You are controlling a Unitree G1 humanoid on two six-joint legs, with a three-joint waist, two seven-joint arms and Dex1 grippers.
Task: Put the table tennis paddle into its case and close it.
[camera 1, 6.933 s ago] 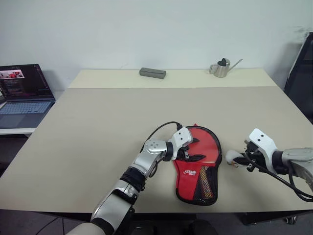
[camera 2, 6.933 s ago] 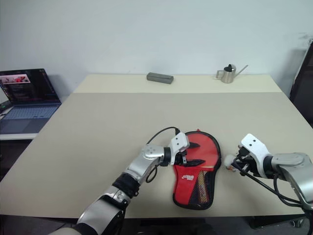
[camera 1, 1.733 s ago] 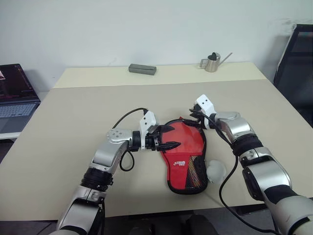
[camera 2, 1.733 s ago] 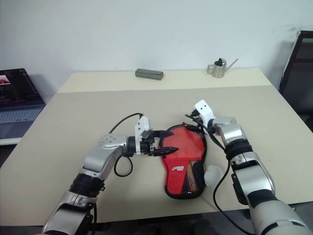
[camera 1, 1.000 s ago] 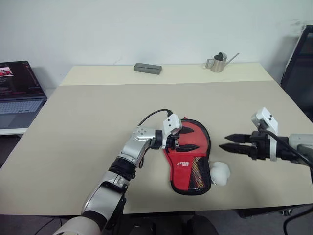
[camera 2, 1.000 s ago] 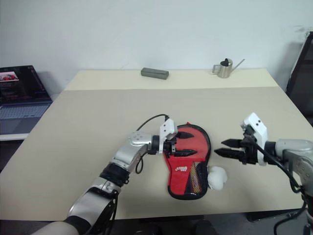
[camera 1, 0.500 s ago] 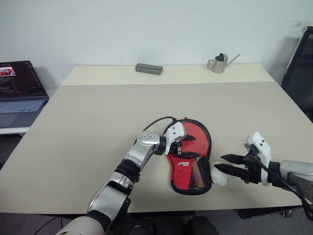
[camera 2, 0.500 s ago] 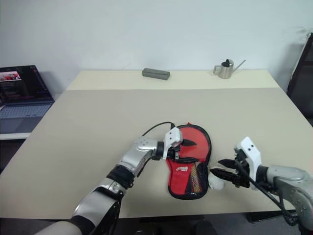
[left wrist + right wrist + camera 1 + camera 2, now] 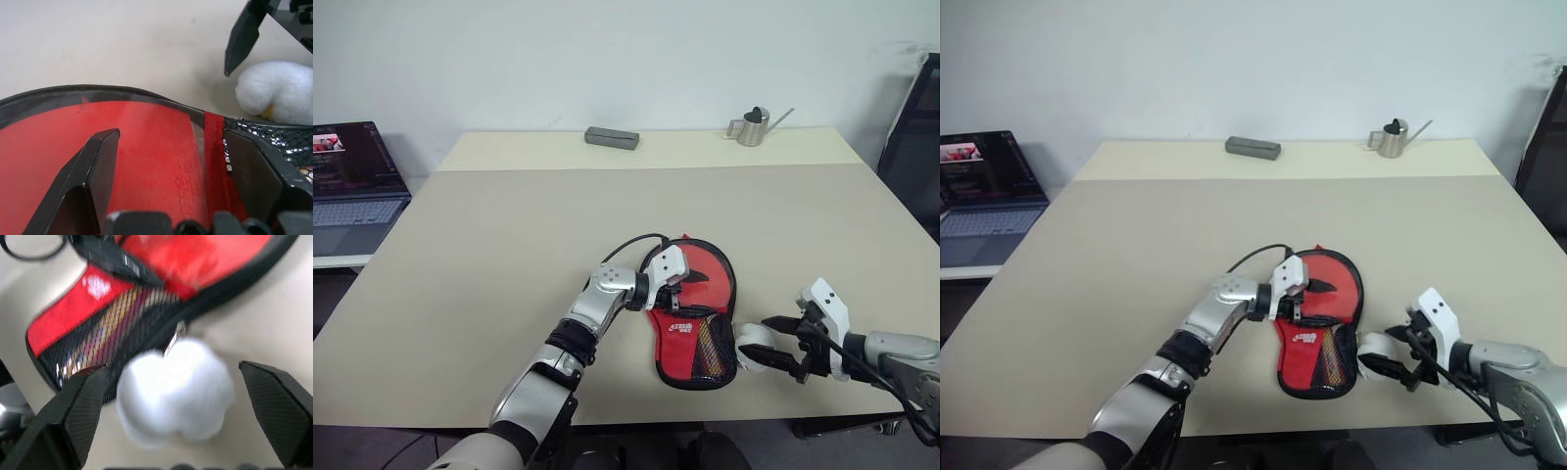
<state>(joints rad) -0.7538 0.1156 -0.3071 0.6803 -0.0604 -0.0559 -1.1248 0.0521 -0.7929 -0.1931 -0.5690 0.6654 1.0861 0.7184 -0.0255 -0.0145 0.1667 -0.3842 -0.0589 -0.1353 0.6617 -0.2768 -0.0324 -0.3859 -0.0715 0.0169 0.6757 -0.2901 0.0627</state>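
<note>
Lying on the bench (image 9: 509,225), the case (image 9: 695,313) already has the table tennis paddle (image 9: 146,142) inside. The left gripper (image 9: 677,277) rests wide-jawed on it, the right gripper (image 9: 773,343) gapes around the pom-pom (image 9: 752,340) (gripping nothing); the zip seems unfinished.

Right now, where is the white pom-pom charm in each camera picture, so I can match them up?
Left eye view: the white pom-pom charm lies right of the case, at the right gripper.
Right eye view: same spot, between the case and that gripper.
Left wrist view: past the case's mesh edge.
Right wrist view: between the open fingers.
Shared landmark: the case's black mesh.
</note>
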